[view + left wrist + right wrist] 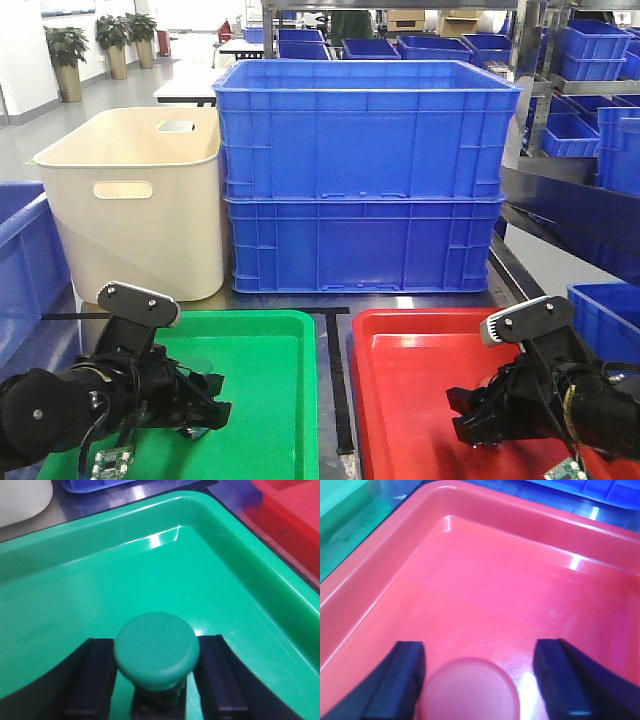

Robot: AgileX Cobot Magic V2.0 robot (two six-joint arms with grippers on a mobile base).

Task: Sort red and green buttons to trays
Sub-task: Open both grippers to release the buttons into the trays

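Note:
A green button with a round cap and dark stem sits between the two black fingers of my left gripper, which presses on its sides low over the green tray. In the front view this gripper is over the green tray's left front part. My right gripper is open over the red tray. A red button lies between its jaws, close to the left finger and apart from the right one. In the front view this gripper is low in the red tray.
Two stacked blue crates and a cream tub stand right behind the trays. A black tape strip runs between the trays. A blue bin is at the left, another at the right.

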